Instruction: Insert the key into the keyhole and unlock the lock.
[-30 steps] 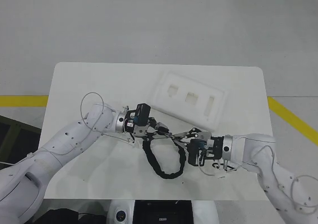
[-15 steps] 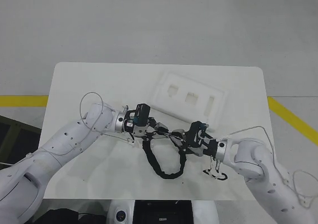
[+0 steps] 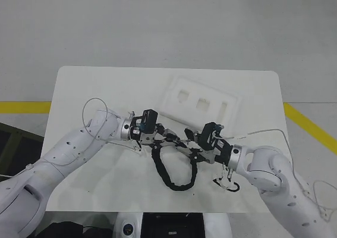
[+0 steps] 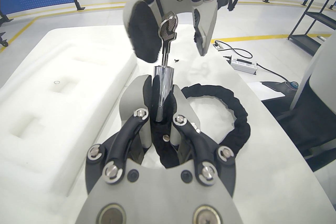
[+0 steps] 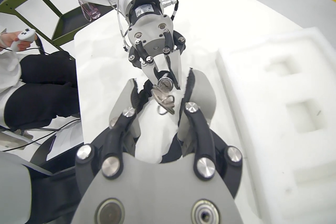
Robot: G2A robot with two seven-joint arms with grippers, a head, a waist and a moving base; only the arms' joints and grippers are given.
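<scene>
My left gripper (image 4: 161,83) is shut on the chrome lock cylinder (image 4: 163,88), holding it above the table. The lock's black sleeved cable loop (image 3: 174,176) hangs down onto the tabletop. A silver key (image 4: 168,29) stands in the keyhole with its head sticking out. My right gripper (image 4: 174,55) is open and straddles the key head, which lies close to one black pad (image 4: 143,30). In the right wrist view the key (image 5: 164,100) sits between my own fingers (image 5: 199,93), in front of the cylinder face (image 5: 165,83). From above, both grippers meet mid-table (image 3: 183,143).
A white foam tray (image 3: 201,107) with rectangular recesses lies just beyond the grippers. A small dark cable hangs over the table near the front edge, from the right wrist. The white tabletop (image 3: 85,89) has open room at the left and back.
My right gripper has turned, and now straddles the key head. The left gripper and lock have stayed put.
</scene>
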